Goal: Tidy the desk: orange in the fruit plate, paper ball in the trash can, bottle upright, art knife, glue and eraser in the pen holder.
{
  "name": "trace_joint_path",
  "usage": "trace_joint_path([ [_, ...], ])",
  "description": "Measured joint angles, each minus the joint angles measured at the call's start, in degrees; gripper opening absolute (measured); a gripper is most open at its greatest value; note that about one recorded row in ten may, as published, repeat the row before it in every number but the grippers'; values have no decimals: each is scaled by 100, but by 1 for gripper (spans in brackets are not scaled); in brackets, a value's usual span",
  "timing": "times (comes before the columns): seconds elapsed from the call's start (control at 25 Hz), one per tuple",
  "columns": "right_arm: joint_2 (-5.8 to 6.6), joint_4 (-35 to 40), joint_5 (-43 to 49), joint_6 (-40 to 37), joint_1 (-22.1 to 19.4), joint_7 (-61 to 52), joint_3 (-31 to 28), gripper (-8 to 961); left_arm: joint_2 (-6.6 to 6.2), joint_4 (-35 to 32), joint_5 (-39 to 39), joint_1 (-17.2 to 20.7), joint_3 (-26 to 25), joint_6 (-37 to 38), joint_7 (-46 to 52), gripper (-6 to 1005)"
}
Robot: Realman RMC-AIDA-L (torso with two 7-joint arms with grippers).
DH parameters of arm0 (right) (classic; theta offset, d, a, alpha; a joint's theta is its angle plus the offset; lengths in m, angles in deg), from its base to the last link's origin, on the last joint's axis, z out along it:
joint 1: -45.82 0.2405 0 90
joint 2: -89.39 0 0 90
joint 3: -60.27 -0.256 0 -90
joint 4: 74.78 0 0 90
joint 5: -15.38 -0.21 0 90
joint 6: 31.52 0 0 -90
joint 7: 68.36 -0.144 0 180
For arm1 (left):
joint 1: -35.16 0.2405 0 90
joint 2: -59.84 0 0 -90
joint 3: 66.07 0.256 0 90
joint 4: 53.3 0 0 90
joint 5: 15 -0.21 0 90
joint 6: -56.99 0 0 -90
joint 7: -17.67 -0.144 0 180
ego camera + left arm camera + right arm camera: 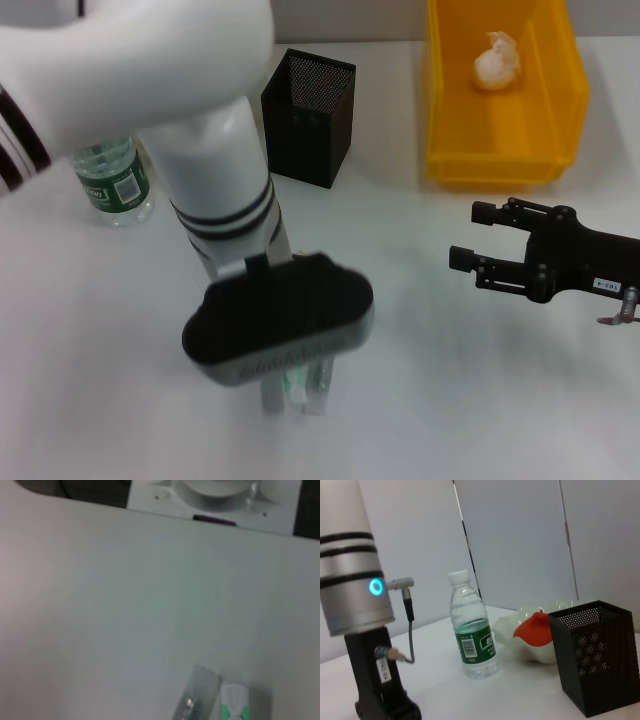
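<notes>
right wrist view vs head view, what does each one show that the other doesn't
Only the right wrist view shows the orange sitting in the pale fruit plate, behind the pen holder. Only the head view shows the paper ball in the yellow trash can, the right gripper open over the desk, and the left gripper low over a small white and green item. Both show the upright bottle, the pen holder and the left arm.

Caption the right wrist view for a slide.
Upright bottle between left arm and mesh pen holder, orange in fruit plate.

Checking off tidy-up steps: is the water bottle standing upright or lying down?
Upright. The bottle stands on its base, white cap on top, beside the pen holder.
</notes>
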Motion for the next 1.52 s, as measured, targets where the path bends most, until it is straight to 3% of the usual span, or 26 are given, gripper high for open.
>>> trace_joint_path([
  [0.12,14,0,0,-4,0,0,0,742,0,95,98,-30,-258,59,0,198],
  [0.48,90,0,-5,-9,-26,-3,0,742,-14,555,506,-49,-1893,86,261,199],
  [0.8,170,0,-5,-12,-79,-45,0,741,-32,755,786,12,-2942,92,595,200],
  [1.16,208,-2,34,-76,-91,-20,53,743,-49,887,1394,303,-3965,155,1071,201],
  [1.52,208,48,80,-312,-97,114,42,742,-53,1210,2396,820,-4607,221,1255,202],
])
